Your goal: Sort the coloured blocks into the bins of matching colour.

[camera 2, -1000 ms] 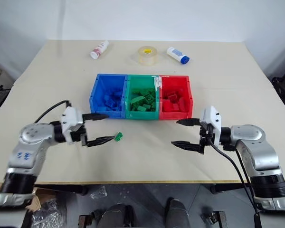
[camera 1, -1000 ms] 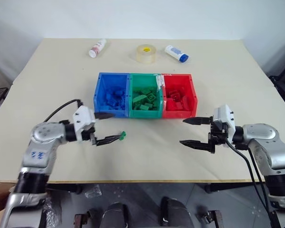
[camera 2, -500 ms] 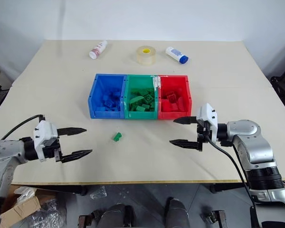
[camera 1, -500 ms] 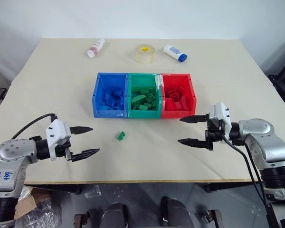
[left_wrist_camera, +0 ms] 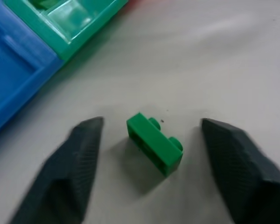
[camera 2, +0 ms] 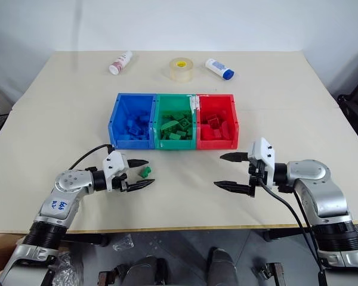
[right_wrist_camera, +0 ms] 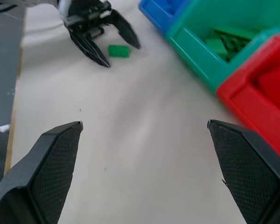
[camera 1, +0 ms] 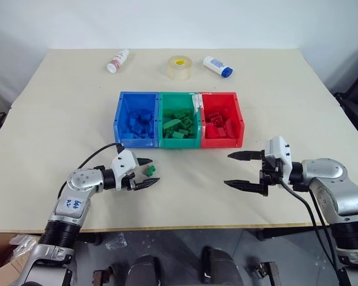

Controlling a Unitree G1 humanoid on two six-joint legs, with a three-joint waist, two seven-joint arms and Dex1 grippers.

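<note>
A small green block (camera 1: 150,170) lies on the table in front of the blue bin (camera 1: 116,123). My left gripper (camera 1: 154,171) is open with one finger on each side of this block; the left wrist view shows a gap between the block (left_wrist_camera: 155,143) and each finger. The green bin (camera 1: 179,95) and the red bin (camera 1: 241,123) join the blue one in a row, and each holds several blocks of its own colour. Off to the right, in front of the red bin, my right gripper (camera 1: 228,170) stands wide open and holds nothing.
Along the table's far side stand a clear tape roll (camera 1: 179,67), a white bottle with a red cap (camera 1: 116,60) and a white bottle with a blue cap (camera 1: 218,66). The table's front edge runs just below both grippers.
My left gripper has swung in from the left and now straddles the green block, with its fingers closer together than before. The right gripper has stayed put.
</note>
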